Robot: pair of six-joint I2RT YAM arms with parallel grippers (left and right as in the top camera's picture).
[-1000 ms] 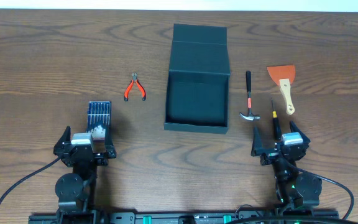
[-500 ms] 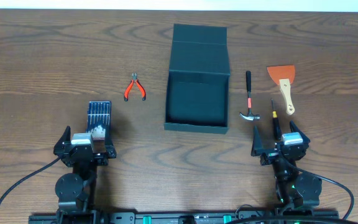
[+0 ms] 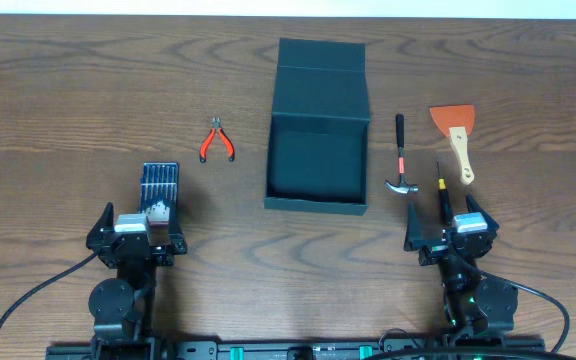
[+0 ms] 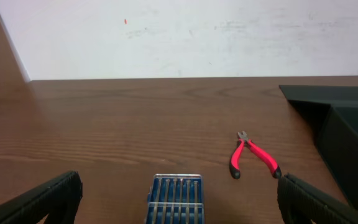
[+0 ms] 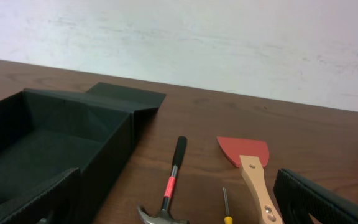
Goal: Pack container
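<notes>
Left pincer (image 3: 139, 222): released, fingers spread wide, at the near edge of the table (image 3: 58, 90).
Blue case (image 3: 160, 185): ribbed, just beyond that pincer (any print too small to read).
Pliers (image 3: 217, 140): red handles, between case and container.
Container (image 3: 316, 165): dark teal, mid-table, flap lid laid back.
Hammer (image 3: 400, 150): black handle, red band, just right of the container.
Screwdriver (image 3: 443, 192): yellow and black, beside the hammer head.
Scraper (image 3: 455, 135): orange blade, wooden handle.
Right pincer (image 3: 450, 225): released, near the screwdriver.

The dark wooden surface (image 3: 58, 90) carries the open container (image 3: 315, 205) at centre frame. Red pliers (image 3: 217, 141) and a blue case (image 3: 159, 187) lie to its left, with a hammer (image 3: 400, 155), screwdriver (image 3: 443, 195) and orange scraper (image 3: 455, 135) to its right.
</notes>
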